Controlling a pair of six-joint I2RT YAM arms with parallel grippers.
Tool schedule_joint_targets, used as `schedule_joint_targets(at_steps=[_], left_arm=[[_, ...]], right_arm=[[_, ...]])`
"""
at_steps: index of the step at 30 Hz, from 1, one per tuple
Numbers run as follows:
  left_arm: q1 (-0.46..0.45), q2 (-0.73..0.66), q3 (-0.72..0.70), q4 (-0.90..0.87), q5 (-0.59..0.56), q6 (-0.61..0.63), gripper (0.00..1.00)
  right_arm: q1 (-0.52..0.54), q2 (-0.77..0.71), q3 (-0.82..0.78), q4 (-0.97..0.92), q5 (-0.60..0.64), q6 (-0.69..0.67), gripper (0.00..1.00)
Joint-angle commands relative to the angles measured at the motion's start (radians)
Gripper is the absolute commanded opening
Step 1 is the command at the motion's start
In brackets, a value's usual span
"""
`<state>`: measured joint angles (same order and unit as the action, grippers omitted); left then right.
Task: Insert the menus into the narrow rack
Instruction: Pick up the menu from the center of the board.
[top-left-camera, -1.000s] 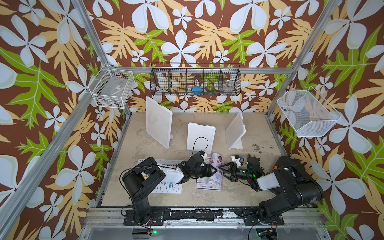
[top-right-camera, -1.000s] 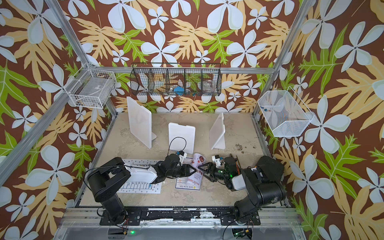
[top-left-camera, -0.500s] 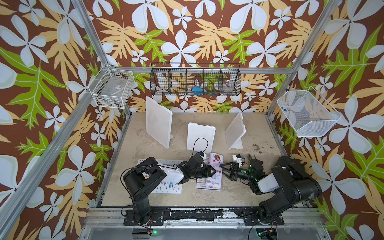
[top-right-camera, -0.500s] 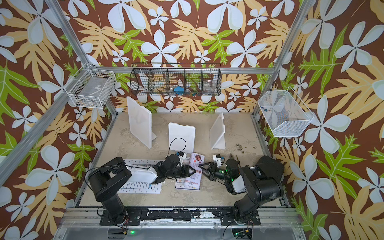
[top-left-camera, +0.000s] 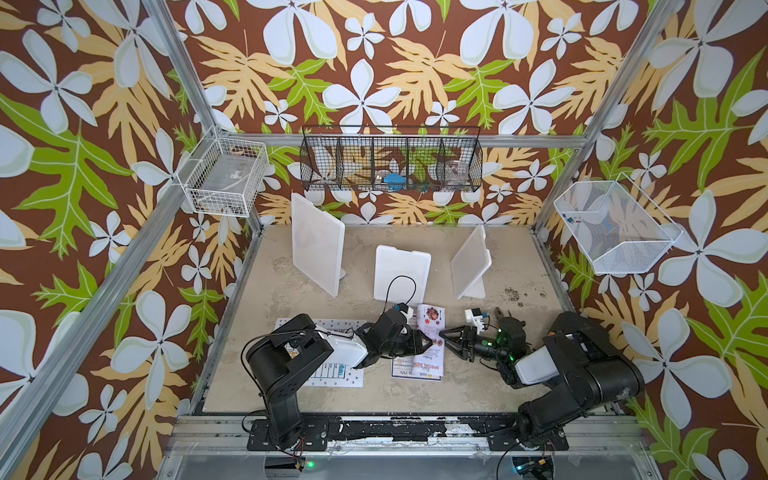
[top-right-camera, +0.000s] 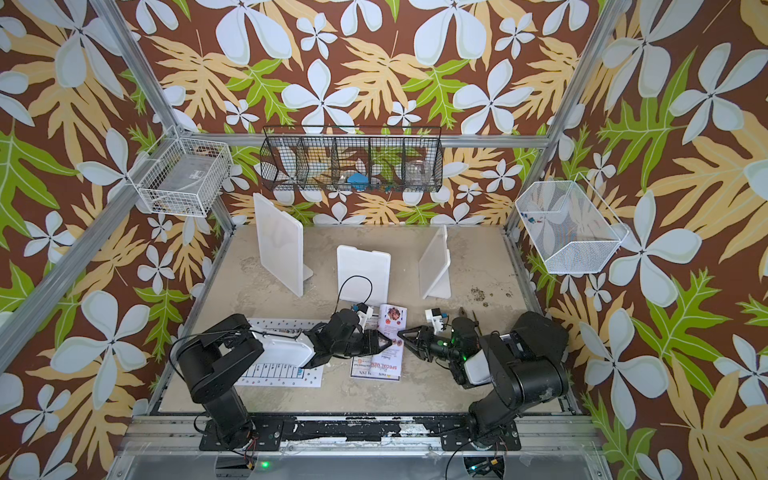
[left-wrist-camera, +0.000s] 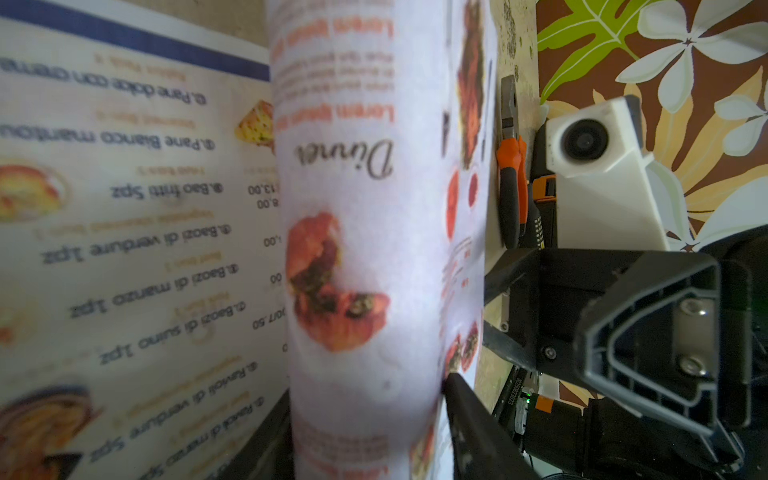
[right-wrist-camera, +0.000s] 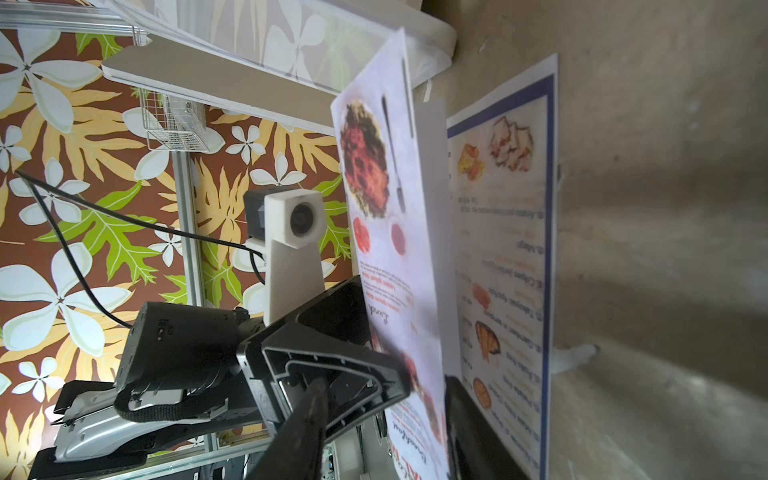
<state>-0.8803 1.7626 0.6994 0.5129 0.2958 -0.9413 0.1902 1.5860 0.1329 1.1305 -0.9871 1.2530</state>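
My left gripper (top-left-camera: 429, 341) clenches the curled pinkish menu (top-left-camera: 432, 316); my right gripper (top-left-camera: 444, 333) straddles its edge, and I cannot tell whether it grips.

Both top views look down from high above the front of the table (top-left-camera: 465, 390), toward the back wall (top-left-camera: 374, 83), sharing nearly everything; the left wrist view sits close against the pinkish menu (left-wrist-camera: 365, 249), seemingly facing the right arm's camera (left-wrist-camera: 590, 141); the right wrist view looks back at that sheet and the left arm's camera (right-wrist-camera: 297, 220)
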Motion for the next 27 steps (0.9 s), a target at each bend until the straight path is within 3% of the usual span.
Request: schedule_joint_targets(at_steps=[1,11,16,20,27], left_arm=[[0.001,-0.002,-0.001,0.029,0.011,-0.001,0.54],[0.001,-0.008,0.003,0.018,0.007,0.005,0.54],[0.001,-0.028,0.009,-0.008,-0.013,0.021,0.54],[0.003,-0.073,0.018,-0.058,-0.052,0.048,0.58],[0.016,-0.198,0.053,-0.215,-0.167,0.136,0.79]], right_arm=[[0.001,0.006,0.006,-0.006,0.001,-0.039,0.41],[0.002,-0.012,0.032,-0.125,0.019,-0.122,0.13],[0.001,-0.089,0.072,-0.332,0.053,-0.245,0.01],[0.001,-0.187,0.139,-0.597,0.116,-0.405,0.00],[0.002,-0.374,0.289,-1.021,0.287,-0.686,0.00]])
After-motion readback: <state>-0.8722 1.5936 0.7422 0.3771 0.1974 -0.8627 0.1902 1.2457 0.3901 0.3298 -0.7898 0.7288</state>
